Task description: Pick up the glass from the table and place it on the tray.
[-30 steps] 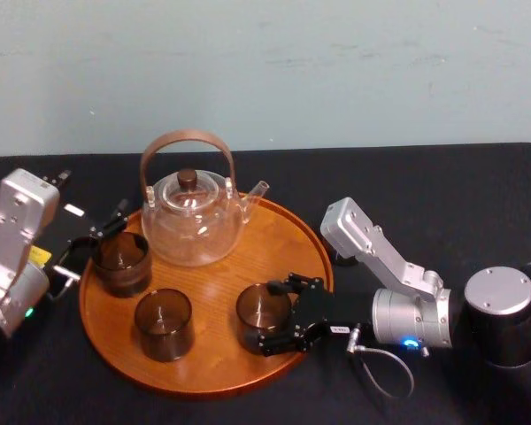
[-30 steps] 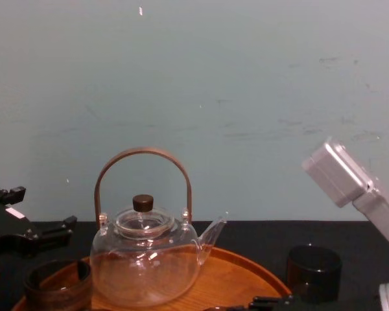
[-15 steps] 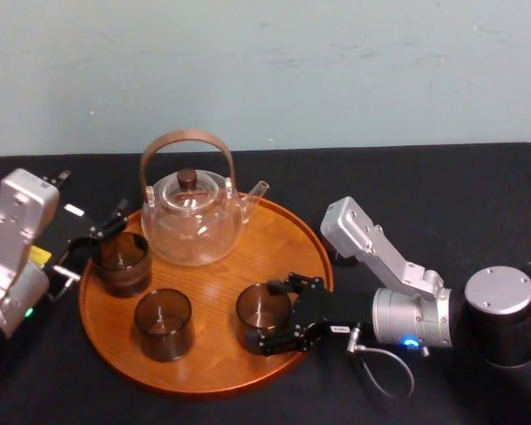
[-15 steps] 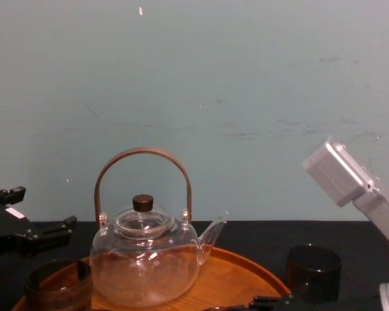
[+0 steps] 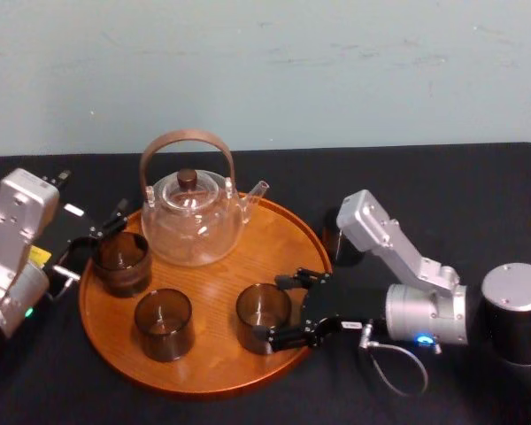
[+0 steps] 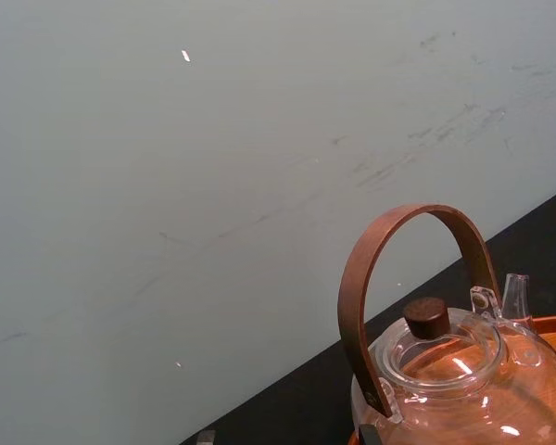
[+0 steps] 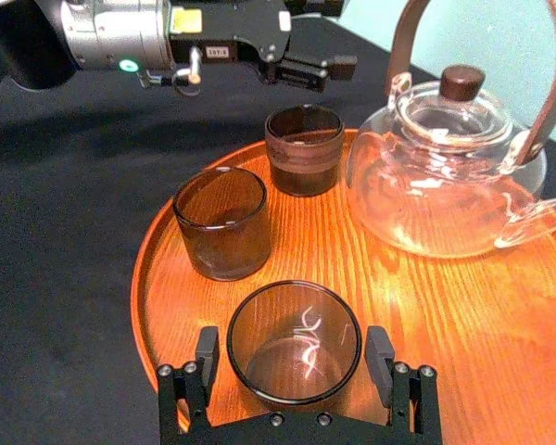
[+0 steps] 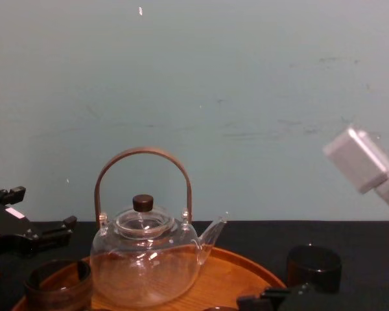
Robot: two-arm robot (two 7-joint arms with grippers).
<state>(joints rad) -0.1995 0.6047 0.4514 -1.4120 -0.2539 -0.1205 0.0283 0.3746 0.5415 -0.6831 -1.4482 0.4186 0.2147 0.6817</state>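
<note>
1. Glass [image 7: 294, 345]: upright on the tray [image 5: 217, 352], in its near-right part and just inside the rim. It looks fully seated on the wood, not tilted.
2. Right end effector [image 5: 274, 309]: comes in low from the right and brackets the glass, one finger on each side. The jaws are open slightly wider than the glass and are not gripping it. The right wrist view shows a thin gap at each wall. My read is that the placement is done and the glass has been let go.
3. The low, level approach makes sense, because it clears the rim and keeps the glass vertical.
4. Two more glasses are on the tray, one near-left [image 5: 164, 323] and one far-left [image 5: 121, 261]. They are well spaced, so there is no contact.
5. Teapot [image 5: 192, 221]: at the back of the tray, clear of the right arm.
6. Another dark glass [image 8: 313, 267] stands on the black surface [image 5: 478, 195] just off the tray's right rim, behind the right arm. It is probably the next pick.
7. Left end effector [image 7: 334, 35]: idle beside the tray's left rim, near the far-left glass. Its jaws are apart and empty.
8. Risk: a sideways retreat could clip the glass. Backing straight out looks safer.
</note>
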